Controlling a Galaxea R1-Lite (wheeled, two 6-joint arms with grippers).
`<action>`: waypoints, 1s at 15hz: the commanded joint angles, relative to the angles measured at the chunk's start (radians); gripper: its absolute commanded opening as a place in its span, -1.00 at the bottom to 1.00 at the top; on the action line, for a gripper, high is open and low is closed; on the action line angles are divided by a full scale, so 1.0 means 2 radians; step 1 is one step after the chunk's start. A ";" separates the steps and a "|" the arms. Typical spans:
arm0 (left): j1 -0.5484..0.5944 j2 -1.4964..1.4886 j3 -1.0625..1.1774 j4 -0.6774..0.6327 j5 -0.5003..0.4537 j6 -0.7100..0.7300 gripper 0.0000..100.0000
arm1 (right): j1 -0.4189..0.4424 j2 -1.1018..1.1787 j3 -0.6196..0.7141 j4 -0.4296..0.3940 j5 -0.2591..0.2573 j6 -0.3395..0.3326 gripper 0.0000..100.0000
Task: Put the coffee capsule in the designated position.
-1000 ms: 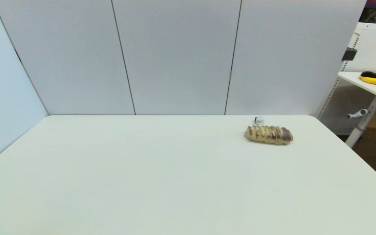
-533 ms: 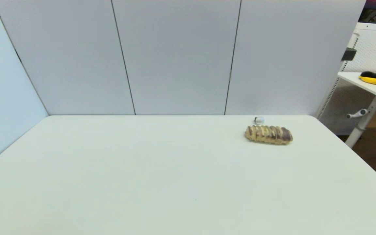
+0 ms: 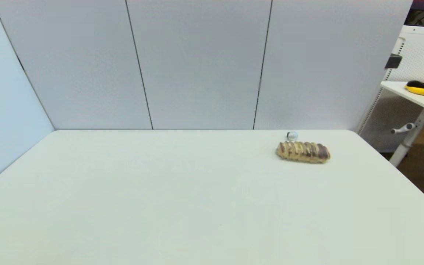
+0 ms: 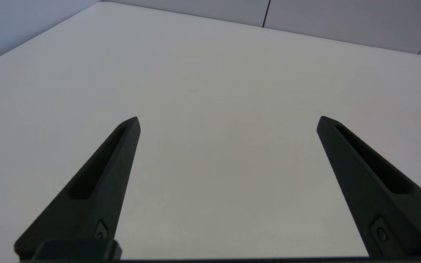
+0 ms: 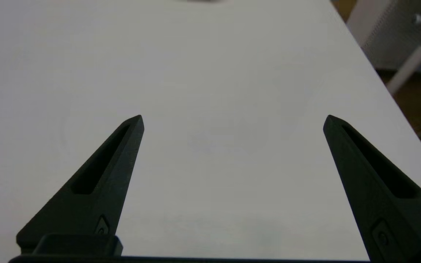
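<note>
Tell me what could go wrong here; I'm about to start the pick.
The tiny dark capsule with a silvery foil face sits just behind the long tan-and-brown striped bread loaf, so a reaching hand may bump the loaf. It also lies near the white table's far edge, and might roll off if nudged.

Smooth, matt white table (image 3: 160, 191), faintly sheened near the far edge. On it, a tan-and-brown bread loaf (image 3: 303, 152) with a ridged, rough-looking crust. Just behind the loaf, a tiny coffee capsule (image 3: 292, 135), dark-bodied with a shiny pale foil face (material of the body too small to tell). Behind the table, flat matt grey wall panels (image 3: 197, 62), smooth, parted by thin dark seams. Over the table, left gripper (image 4: 228, 122) and right gripper (image 5: 233, 121), spread wide, matt black, plastic-looking, finely grained.
</note>
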 commanded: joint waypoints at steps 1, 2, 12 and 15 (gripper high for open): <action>0.000 0.001 0.000 -0.001 0.001 -0.001 1.00 | -0.002 -0.045 0.024 -0.051 -0.001 0.049 1.00; 0.000 0.001 0.000 0.000 0.001 -0.001 1.00 | -0.002 -0.045 0.024 -0.051 -0.006 0.054 1.00; 0.000 0.001 0.000 0.000 0.001 0.000 1.00 | -0.002 -0.045 0.024 -0.051 -0.008 0.055 1.00; 0.000 0.001 0.000 -0.001 0.001 -0.001 1.00 | -0.002 -0.045 0.024 -0.050 -0.008 0.056 1.00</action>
